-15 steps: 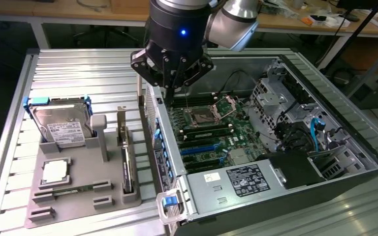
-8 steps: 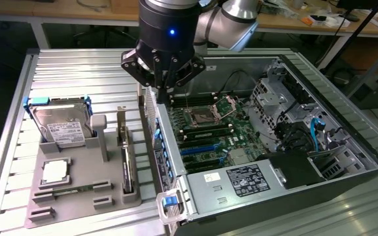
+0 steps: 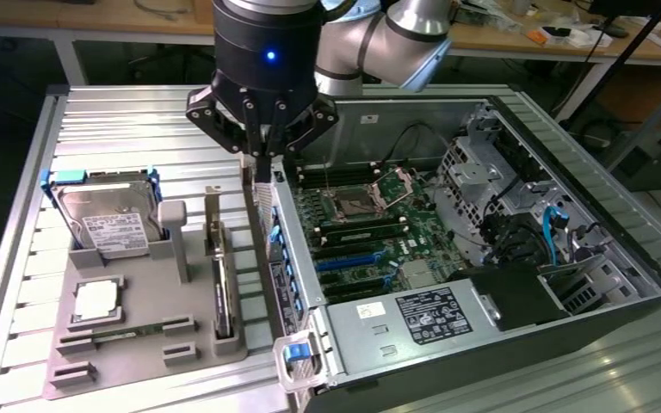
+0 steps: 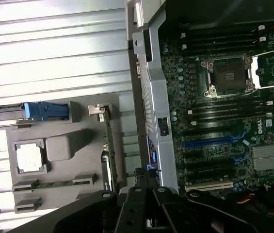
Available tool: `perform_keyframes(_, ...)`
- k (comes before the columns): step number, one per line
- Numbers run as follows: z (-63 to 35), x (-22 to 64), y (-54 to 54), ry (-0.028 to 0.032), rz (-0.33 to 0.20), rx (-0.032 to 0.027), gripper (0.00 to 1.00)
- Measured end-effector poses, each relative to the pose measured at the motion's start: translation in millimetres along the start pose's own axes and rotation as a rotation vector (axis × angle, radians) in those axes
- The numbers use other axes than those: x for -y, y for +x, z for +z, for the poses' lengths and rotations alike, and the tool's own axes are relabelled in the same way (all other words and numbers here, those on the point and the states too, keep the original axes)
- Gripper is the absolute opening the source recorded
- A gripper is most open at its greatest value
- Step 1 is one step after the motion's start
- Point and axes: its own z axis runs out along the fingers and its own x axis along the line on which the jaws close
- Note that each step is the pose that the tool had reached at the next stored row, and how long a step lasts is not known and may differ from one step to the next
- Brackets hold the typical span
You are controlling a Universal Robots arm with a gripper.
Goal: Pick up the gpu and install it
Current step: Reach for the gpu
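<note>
Grey tray (image 3: pixel 147 318) on the exterior view's left holds the graphics card (image 3: pixel 220 275) standing on edge in its slot, just beside the computer case's wall (image 3: pixel 275 258). My claw (image 3: pixel 264 162) hangs above that wall, shut tight and empty as far as I can see. Coming down like this I could knock the wall or the card's top edge, and shut fingers would only shove the card, not take it
</note>
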Motion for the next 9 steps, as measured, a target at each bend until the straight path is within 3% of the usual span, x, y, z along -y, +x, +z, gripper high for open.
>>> perform_keyframes(9, -0.4, 1.9, 16.1, 0.0002, 0.008, 0.0004, 0.11)
